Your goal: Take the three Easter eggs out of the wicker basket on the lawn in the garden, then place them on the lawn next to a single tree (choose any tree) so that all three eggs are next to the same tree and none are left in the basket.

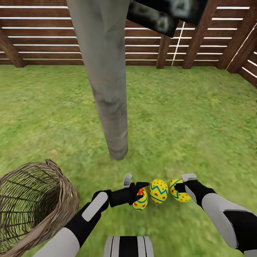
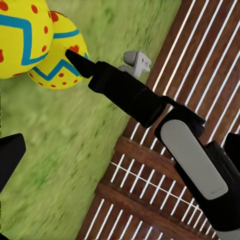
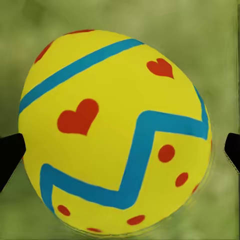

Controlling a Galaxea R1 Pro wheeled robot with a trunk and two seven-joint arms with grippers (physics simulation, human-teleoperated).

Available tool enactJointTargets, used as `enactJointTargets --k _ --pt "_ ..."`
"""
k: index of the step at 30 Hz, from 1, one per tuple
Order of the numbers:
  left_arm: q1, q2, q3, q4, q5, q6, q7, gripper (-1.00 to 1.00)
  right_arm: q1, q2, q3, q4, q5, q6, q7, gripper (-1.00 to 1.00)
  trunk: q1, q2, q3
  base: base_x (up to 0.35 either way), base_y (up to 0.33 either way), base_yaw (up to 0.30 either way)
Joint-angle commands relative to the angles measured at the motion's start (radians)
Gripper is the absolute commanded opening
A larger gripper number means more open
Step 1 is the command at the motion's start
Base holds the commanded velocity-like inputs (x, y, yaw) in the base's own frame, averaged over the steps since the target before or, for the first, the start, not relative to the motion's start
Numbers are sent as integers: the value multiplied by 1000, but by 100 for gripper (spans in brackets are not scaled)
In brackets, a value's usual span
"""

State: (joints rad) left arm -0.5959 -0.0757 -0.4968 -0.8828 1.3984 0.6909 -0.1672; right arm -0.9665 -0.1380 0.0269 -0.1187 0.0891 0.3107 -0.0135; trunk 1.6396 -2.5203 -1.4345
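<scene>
Eggs sit in a short row on the lawn (image 1: 185, 117), just in front of the robot and a little toward it from the foot of the tree (image 1: 107, 89), whose pale grey trunk rises straight and leans out of the head view at the top. The middle egg (image 1: 159, 191) stands free on the grass, long axis nearly upright, narrower end up and tipped slightly left. The left egg (image 1: 140, 201) lies just beside it, long axis also close to upright, partly covered by the left claw (image 1: 134, 183). That claw's fingers are spread apart beside the egg; whether they touch it I cannot tell. In the left wrist view two eggs show side by side and touching or nearly so, with a black fingertip of the other arm against the farther one.

The right egg (image 1: 178, 190) is on the far side of the middle one, close to it, with the right claw (image 1: 186, 181) at it. In the right wrist view this egg (image 3: 117, 132) sits between the two black fingertips (image 3: 10, 152), a narrow gap on the right side only, so the claw is apart around it, not clamped; its long axis runs tilted, narrow end toward the upper left of that picture.

The wicker basket (image 1: 32, 203) stands on the grass to the robot's left, well apart from the eggs, mouth tilted toward the camera. A brown slatted fence (image 1: 43, 39) bounds the garden behind the tree.
</scene>
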Motion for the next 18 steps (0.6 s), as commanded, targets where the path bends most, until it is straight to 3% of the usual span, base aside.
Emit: enactJointTargets --k 1,4,5,8,11,15,16,18 --pt "0 0 -1 1 -1 2 0 100 0 0 2 -4 9 7 2 100 -1 0 3 0 0 0" --pt "0 0 -2 0 -2 4 2 100 0 -5 -1 -12 8 7 13 100 -2 1 15 0 0 0" --pt "0 0 -2 -1 -2 4 3 100 0 -7 -3 -14 7 10 53 100 -2 1 19 0 0 0" --pt "0 1 -1 -2 -3 5 3 100 -1 -21 -5 -17 5 24 259 100 -4 2 30 0 0 0" --pt "0 1 0 -2 -3 5 3 100 -3 -36 -5 -29 -12 37 360 100 -5 2 42 0 0 0" --pt "-1 2 1 -3 -2 5 3 100 -3 -99 -9 -68 -25 123 539 100 -7 3 58 -1 0 0" --pt "-1 3 1 -2 -1 5 3 100 -3 -118 -15 -73 -26 127 564 100 -7 4 61 -125 55 0" --pt "-1 3 1 -2 -1 4 3 100 -3 -130 -18 -76 -26 129 573 100 -8 4 69 -224 113 0"
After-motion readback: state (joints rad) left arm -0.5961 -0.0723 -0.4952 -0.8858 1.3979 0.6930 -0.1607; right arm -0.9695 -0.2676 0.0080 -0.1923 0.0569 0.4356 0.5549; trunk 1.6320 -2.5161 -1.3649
